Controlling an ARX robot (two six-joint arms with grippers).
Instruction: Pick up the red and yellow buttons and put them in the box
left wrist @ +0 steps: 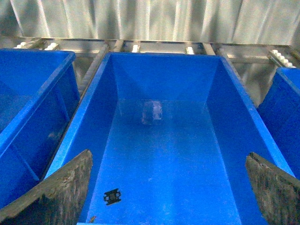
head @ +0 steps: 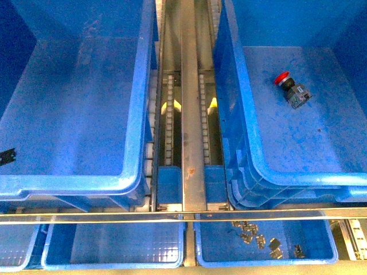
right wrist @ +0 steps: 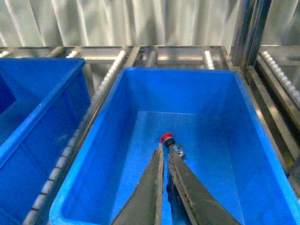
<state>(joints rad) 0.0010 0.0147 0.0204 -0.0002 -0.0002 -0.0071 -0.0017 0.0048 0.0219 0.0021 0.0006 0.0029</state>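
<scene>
A red button (head: 290,86) lies on its side on the floor of the right-hand blue box (head: 344,172), red cap toward the back. In the right wrist view the red button (right wrist: 171,143) sits just beyond the tips of my right gripper (right wrist: 165,152). That gripper hangs over the box (right wrist: 117,154), shut, with nothing seen between its fingers. My left gripper (left wrist: 168,155) is open wide over a second large blue bin (left wrist: 93,108), empty-handed. The yellow button is out of view. Neither gripper shows in the front view.
A small black piece (left wrist: 112,196) lies on the left bin's floor (head: 7,156). A metal roller track (head: 192,114) runs between the two bins. Shallow blue trays (head: 114,246) stand in front, one holding several small metal parts (head: 252,232). A steel bar (head: 183,216) crosses in front.
</scene>
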